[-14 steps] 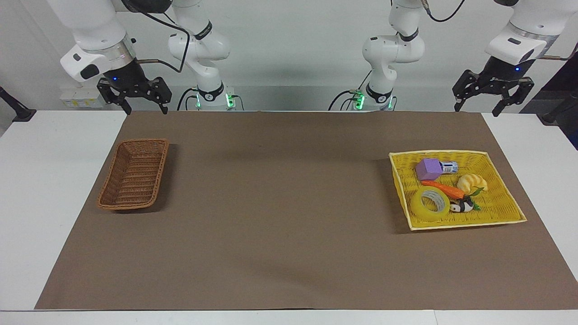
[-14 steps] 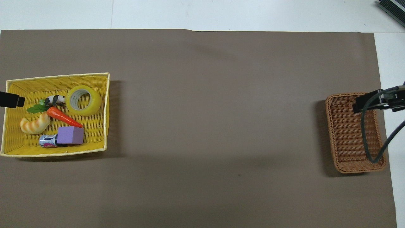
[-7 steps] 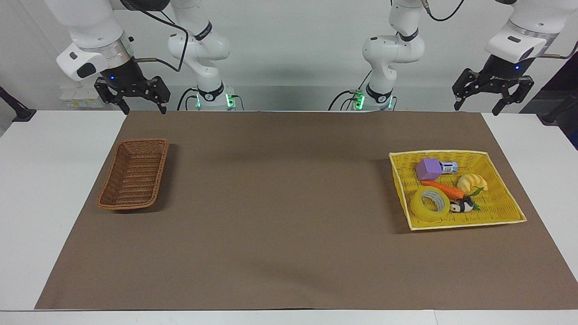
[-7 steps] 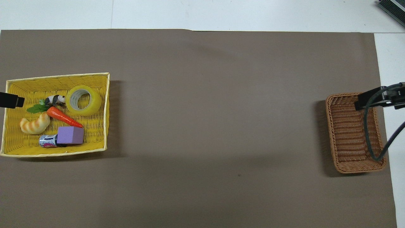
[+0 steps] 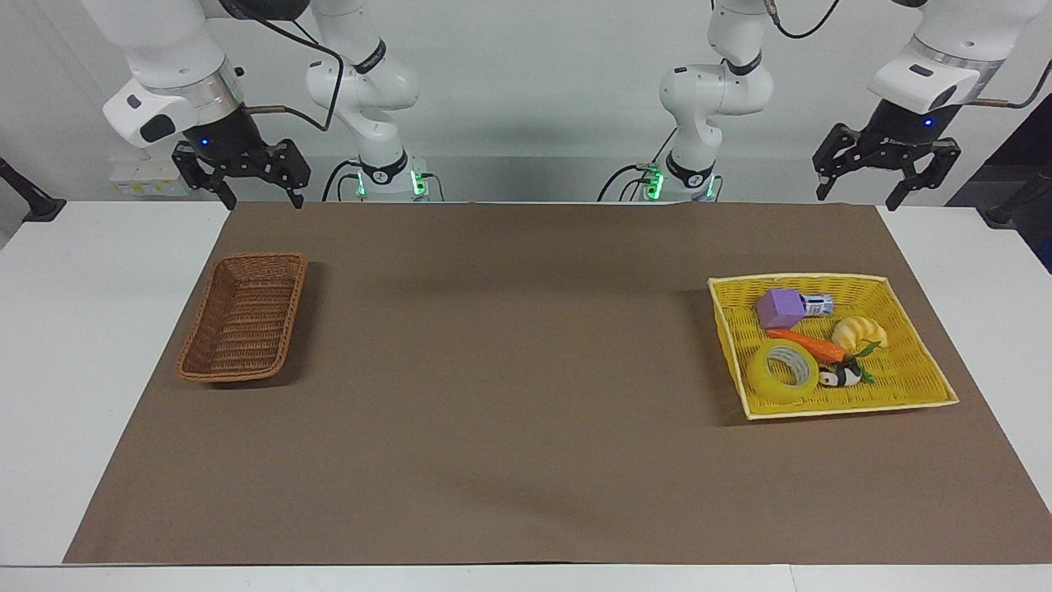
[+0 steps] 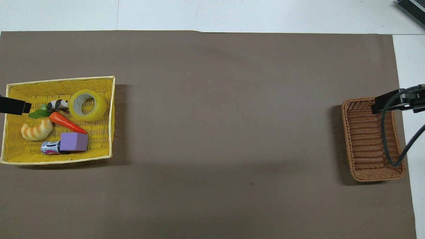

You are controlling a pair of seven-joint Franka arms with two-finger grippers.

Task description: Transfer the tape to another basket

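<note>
Two baskets are sitting at the two ends of a brown paper mat (image 5: 509, 386), and the tape (image 5: 782, 372) is lying flat in the yellow basket (image 5: 920, 386) at the left arm's end, in the corner farther from the robots, touching a small panda toy (image 5: 840, 377) and just beside an orange carrot (image 5: 805, 344). It is looking like a light, stiff roll: glossy translucent yellow film wound on a pale core ring, so the outer face is probably slick and the hollow middle is offering the surer hold. Pinching one wall of the ring, one finger inside the core and one outside on the side away from the carrot, is seeming the safest grip; squeezing across the whole roll is asking for a wider spread and risking a nudge to the toys. A purple block (image 5: 779, 307), a small can (image 5: 818, 305) and a soft-looking croissant (image 5: 859, 333) are lying nearer to the robots in the same tray. The narrow brown basket (image 5: 243, 327), tightly woven with sloped sides, is standing well apart at the right arm's end. The left gripper (image 5: 885, 175) is hanging with fingers spread over the table's edge, near the yellow basket; the right gripper (image 5: 241, 175) is waiting, fingers spread too, over the edge near the brown basket
</note>
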